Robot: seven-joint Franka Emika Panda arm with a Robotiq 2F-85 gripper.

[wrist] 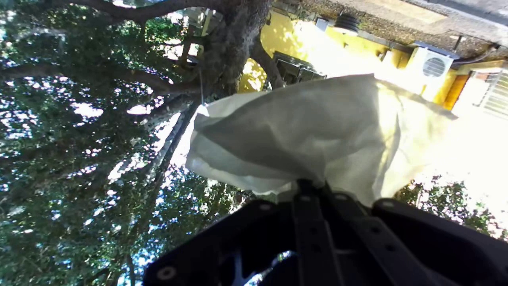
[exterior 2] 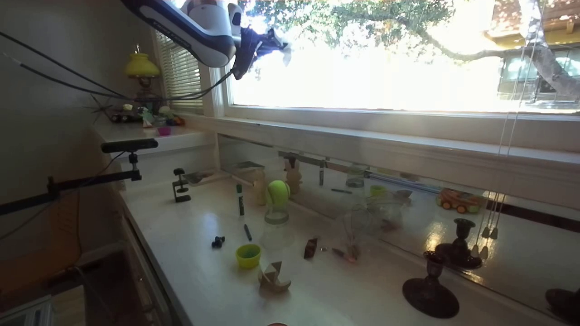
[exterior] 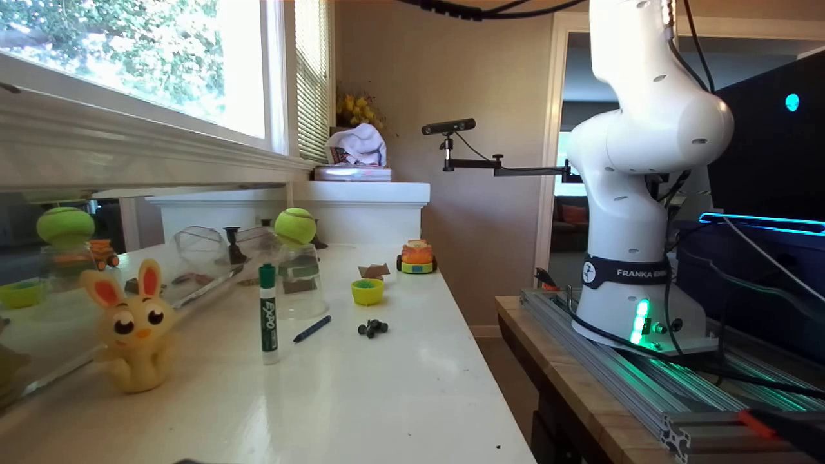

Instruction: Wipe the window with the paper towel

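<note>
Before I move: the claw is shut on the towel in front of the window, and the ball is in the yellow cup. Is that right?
Not quite: the ball sits on top of the clear cup, not in the yellow cup; both exterior views show it. The rest holds: the claw is shut on the towel, in front of the window.

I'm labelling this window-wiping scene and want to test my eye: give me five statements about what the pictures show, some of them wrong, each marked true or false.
1. The gripper grips the paper towel. True.
2. The tennis ball sits underneath the clear cup. False: the tennis ball rests on top of the clear cup.
3. The Expo marker stands upright, its green cap at the top. True.
4. The toy rabbit lies on its side. False: the toy rabbit sits upright.
5. Green foliage shows through the window. True.
</note>
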